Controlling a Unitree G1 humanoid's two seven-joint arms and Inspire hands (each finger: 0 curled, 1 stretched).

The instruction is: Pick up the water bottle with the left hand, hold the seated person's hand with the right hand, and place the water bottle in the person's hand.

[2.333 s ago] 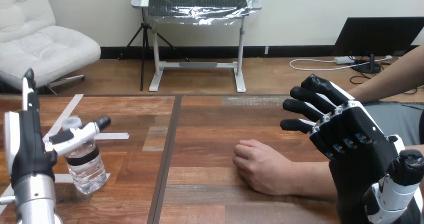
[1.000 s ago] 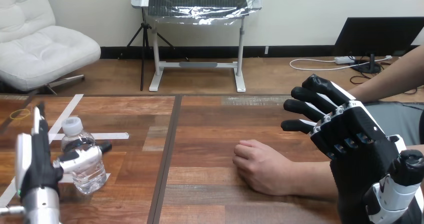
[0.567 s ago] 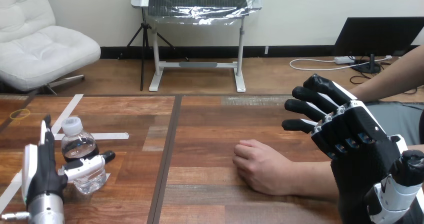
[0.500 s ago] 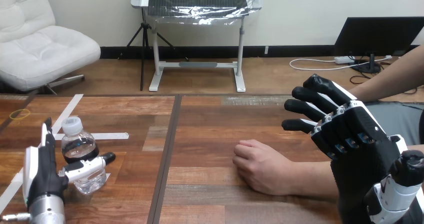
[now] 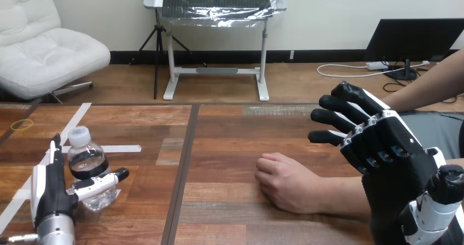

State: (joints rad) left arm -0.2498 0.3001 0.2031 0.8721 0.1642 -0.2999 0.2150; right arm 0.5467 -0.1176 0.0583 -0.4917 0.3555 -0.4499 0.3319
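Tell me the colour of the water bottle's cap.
White. The cap tops the clear water bottle, best seen in the head view.

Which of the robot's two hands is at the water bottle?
The black-and-white left hand, its thumb before the clear plastic bottle; the right hand hangs open by the person's forearm.

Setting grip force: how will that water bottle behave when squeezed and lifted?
The water bottle looks like thin clear plastic, so it probably dents under a hard squeeze. Its smooth wall may slip. Standing upright on a narrow base beside the left robot hand, it could topple if nudged.
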